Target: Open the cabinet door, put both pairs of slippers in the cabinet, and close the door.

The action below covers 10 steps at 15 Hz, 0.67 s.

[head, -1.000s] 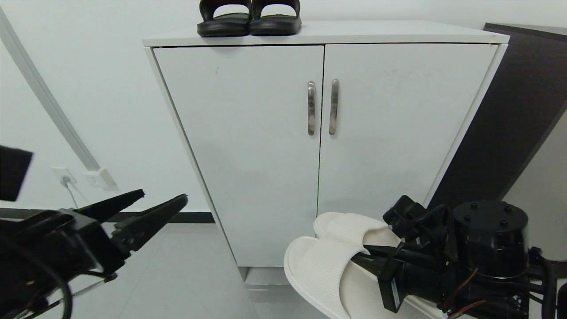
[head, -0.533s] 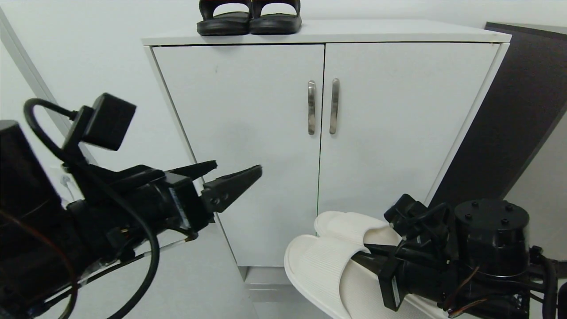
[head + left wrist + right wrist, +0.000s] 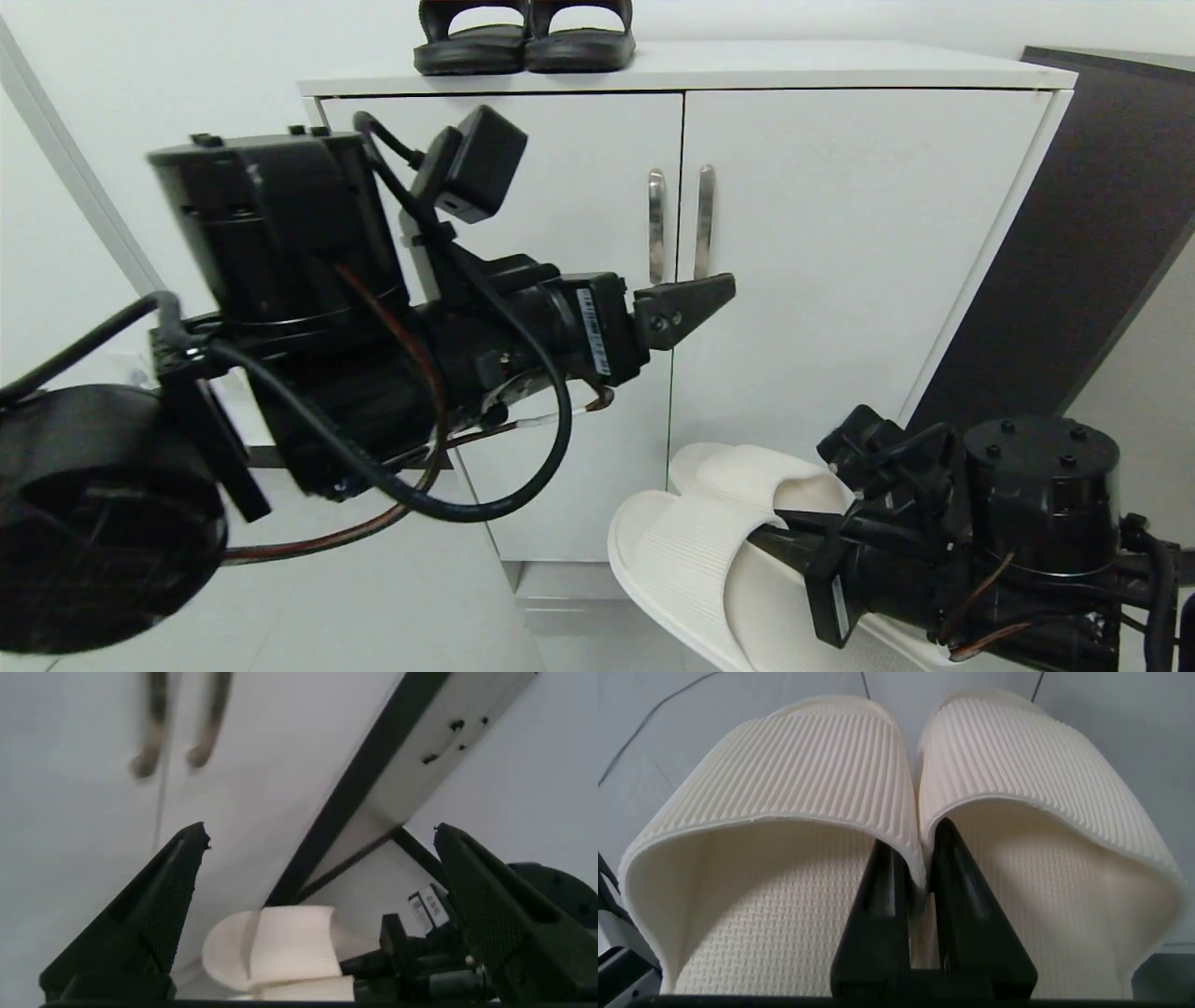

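My left gripper is spread wide and holds nothing. It hangs in front of the cabinet, with its tips level with the lower ends of the two metal handles where the doors meet. I cannot tell whether it touches either handle. Both doors are shut. My right gripper is low in front of the right door. It is clamped on the white slippers, pinching their two inner edges together between its fingers. That pair sits side by side with the toes pointing to the left. The black slippers sit side by side on the cabinet's top, above the left door.
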### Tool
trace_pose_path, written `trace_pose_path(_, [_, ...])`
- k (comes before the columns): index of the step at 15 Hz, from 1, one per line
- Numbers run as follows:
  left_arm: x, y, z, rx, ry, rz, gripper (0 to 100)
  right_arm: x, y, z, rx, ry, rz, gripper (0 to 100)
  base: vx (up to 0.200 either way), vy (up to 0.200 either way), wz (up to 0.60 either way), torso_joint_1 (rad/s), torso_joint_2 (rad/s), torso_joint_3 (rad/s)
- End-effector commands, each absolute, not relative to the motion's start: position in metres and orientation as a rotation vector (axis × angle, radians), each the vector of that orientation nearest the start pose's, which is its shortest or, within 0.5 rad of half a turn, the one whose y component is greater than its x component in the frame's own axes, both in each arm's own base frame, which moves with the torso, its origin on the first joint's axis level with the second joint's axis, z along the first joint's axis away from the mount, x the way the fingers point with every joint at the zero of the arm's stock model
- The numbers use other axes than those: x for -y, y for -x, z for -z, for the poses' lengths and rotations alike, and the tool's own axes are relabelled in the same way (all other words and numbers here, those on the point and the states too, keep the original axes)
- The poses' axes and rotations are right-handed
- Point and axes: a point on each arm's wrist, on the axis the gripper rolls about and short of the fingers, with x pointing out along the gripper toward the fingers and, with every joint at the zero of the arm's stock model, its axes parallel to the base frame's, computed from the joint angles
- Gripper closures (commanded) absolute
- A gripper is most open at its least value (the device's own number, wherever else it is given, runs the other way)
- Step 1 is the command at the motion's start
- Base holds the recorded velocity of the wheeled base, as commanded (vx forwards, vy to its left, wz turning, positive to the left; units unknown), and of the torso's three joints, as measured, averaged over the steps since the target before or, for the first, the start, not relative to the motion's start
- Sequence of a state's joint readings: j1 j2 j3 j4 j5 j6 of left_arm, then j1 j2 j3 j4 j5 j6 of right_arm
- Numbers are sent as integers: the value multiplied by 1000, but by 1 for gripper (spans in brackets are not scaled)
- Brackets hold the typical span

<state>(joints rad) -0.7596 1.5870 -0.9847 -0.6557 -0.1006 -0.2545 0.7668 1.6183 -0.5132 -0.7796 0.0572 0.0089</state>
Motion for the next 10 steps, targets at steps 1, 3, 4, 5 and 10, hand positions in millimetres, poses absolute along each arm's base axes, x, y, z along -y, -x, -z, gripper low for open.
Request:
trace_pose_path(1, [225, -238, -257, -98, 247, 895, 0, -177, -184, -144, -312, 104, -812, 100, 0, 0, 0, 0, 0, 0])
trace_pose_path(3, [230, -242, -265, -119, 315, 1022, 0, -178, -185, -144, -295, 96, -825, 100, 0, 0, 0, 0, 0, 0])
trace_pose_path(4, [228, -246, -272, -134, 357, 1088, 0, -178, -185, -145, -292, 95, -825, 100, 0, 0, 0, 0, 0, 0])
trace_pose_path(5, [226, -249, -278, -142, 384, 1133, 0, -178, -185, -144, -294, 95, -825, 100, 0, 0, 0, 0, 0, 0])
trace_pose_path(10, [235, -284, -275, -125, 394, 1063, 0, -179, -186, -140, -310, 100, -829, 100, 0, 0, 0, 0, 0, 0])
